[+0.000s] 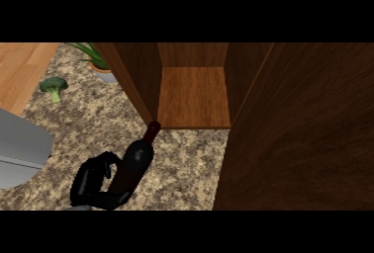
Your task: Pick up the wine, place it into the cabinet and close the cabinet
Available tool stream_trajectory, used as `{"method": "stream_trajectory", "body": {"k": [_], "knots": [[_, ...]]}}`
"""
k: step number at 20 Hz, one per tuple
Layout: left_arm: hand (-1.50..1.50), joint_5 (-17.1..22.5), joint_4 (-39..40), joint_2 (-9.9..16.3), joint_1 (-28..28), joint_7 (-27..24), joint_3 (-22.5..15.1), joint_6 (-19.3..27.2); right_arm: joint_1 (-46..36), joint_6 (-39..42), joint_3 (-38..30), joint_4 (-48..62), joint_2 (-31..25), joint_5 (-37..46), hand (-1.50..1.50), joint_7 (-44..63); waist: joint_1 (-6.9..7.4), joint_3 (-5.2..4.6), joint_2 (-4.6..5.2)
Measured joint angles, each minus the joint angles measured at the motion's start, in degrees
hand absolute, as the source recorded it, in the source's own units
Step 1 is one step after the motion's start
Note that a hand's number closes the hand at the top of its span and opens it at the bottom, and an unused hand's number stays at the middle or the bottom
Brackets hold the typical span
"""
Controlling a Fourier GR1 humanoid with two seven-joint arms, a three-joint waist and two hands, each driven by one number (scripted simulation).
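Left hand [95, 180]: low at 7 o'clock, black, coming in from the lower edge.
Fingers [110, 159]: curled round the lower body of the wine bottle [137, 160], grasping it; thumb side wraps under the base.
Right hand: nowhere in sight.
Wine bottle: dark glass, dark red cap, tilted with its neck pointing to 12 o'clock; the cap sits just at the cabinet's front lower corner, touching or nearly so, cannot tell which.
Cabinet [194, 96]: dark wood, open, at 12 o'clock; bare brown shelf inside, the bottle still outside it.
Cabinet door [300, 133]: swung wide, a large dark wooden panel filling the 3 o'clock side.
Table [182, 163]: speckled beige and brown stone top, bare patch between bottle and door.
Broccoli [53, 87]: small green floret at 10 o'clock, well apart from the hand.
Potted plant [96, 58]: green leaves in a pot at 11 o'clock, just beside the cabinet's left wall.
Grey object [21, 148]: rounded pale grey shape at 9 o'clock, cut off by the edge.
Room: light wooden floor [22, 64] showing at the upper left corner.
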Motion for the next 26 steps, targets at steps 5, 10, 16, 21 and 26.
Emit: {"method": "stream_trajectory", "body": {"k": [5,10,16,21,26], "knots": [[1.50,-1.5,-0.9,-2.6,-3.7,-1.0,-1.0,7.1,-0.6,0.2,0.3,0.9,0.2,-0.4,-1.50,-0.7,-0.07,0.00,0.07],[1.50,-1.8,-5.6,-3.8,-5.4,-0.5,-3.4,12.4,0.4,0.5,-0.7,0.7,0.0,-0.9,-1.50,-0.7,-0.03,0.01,0.01],[1.50,1.2,-16.8,-4.3,-4.8,6.5,-9.7,15.5,1.0,0.6,-1.0,0.8,0.1,-1.5,-1.50,-0.9,0.14,0.03,-0.09],[1.50,5.9,-27.0,-4.4,-4.9,15.7,-16.0,19.1,1.0,1.0,-2.4,0.9,-0.2,-2.0,-1.50,-1.1,0.15,0.04,-0.11],[1.50,8.9,-34.0,-4.4,-8.2,24.5,-23.2,28.3,2.2,1.2,-2.1,0.8,0.3,-2.3,-1.50,-1.5,-0.10,0.05,-0.08]]}}
